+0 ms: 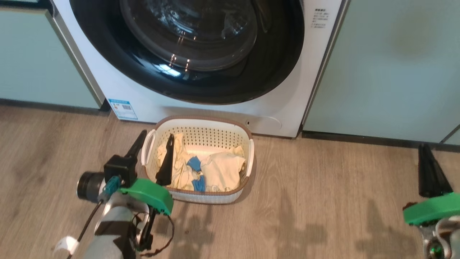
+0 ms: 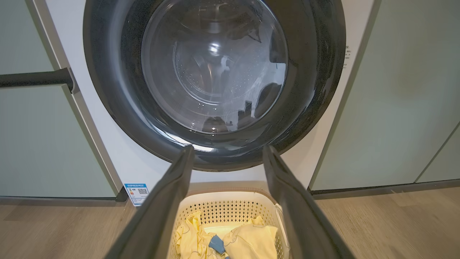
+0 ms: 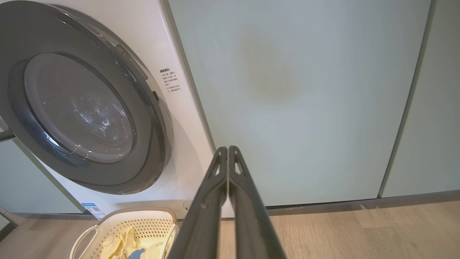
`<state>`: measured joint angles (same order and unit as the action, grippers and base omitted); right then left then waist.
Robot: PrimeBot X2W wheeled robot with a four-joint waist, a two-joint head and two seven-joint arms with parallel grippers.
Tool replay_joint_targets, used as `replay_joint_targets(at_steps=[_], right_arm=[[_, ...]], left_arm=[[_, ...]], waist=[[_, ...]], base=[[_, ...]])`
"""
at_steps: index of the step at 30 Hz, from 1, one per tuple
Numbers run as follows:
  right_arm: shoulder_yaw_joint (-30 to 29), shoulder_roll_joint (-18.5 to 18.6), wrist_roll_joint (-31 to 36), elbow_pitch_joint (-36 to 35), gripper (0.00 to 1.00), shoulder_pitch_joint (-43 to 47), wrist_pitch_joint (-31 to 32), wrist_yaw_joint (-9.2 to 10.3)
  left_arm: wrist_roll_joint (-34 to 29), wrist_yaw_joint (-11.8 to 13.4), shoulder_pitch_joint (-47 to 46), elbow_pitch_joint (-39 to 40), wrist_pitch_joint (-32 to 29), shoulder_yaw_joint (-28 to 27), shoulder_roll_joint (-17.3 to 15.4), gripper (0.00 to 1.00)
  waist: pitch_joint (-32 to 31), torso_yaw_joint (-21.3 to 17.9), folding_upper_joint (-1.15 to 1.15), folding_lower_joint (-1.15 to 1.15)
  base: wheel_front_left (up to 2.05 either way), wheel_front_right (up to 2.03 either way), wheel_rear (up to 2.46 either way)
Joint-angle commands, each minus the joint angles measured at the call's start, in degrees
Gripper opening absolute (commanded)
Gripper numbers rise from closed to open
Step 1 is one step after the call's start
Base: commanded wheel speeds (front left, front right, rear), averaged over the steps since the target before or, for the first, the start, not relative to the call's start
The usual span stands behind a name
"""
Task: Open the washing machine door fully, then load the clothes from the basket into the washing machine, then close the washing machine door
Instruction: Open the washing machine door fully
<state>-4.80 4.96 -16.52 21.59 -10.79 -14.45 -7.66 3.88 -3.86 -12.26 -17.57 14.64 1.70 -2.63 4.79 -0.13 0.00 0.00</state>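
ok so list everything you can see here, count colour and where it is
washing machine: 1, white, centre back, between the cabinets
washing machine door: 1, glossy black with clear glass centre, on the washer's front, looks shut
sticker: 1, blue, low left on the washer's front
round flap: 1, white, low right on the washer's front
cabinets: pale green, on both sides of the washer
basket: 1, cream with brown rim, on the floor before the washer
clothes: a few, pale yellow, in the basket
blue cloth pieces: 2 visible, among the clothes
floor: grey-brown wood look
left gripper: dark fingers, open, at the basket's left end
right gripper: dark fingers, shut, lower right above the floor
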Motion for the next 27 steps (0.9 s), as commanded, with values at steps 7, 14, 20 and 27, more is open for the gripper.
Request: replay_joint_targets(at_steps=[7,14,20,27], right_arm=[[2.5,1.7,-5.9,-0.9,0.0,-5.5,-0.3,0.17],[4.1,2.5,-24.7,-1.6,0.0,-10.7,4.3,0.17],[2.7,3.0,-47.7,-2.9,0.0,-15.6,14.0,0.17],[-3.4,3.2,-71.2,1.0,0.0,-22.3,30.2,0.17]], left_arm=[[0.2,0.3,-4.5,2.9,0.4,-1.1,-0.5,1.0],[0.5,0.6,-6.7,4.3,0.4,0.4,-0.4,1.0],[0.9,1.0,-8.6,5.0,0.4,1.9,-0.3,1.0],[1.7,1.8,-10.3,5.7,0.4,3.7,-0.3,1.0]], waist=[[3.2,1.3,0.0,0.0],[6.9,3.1,0.0,0.0],[9.7,4.9,0.0,0.0],[12.4,6.8,0.0,0.0]], base=[[0.0,0.0,0.0],[0.0,0.0,0.0],[0.0,0.0,0.0],[0.0,0.0,0.0]])
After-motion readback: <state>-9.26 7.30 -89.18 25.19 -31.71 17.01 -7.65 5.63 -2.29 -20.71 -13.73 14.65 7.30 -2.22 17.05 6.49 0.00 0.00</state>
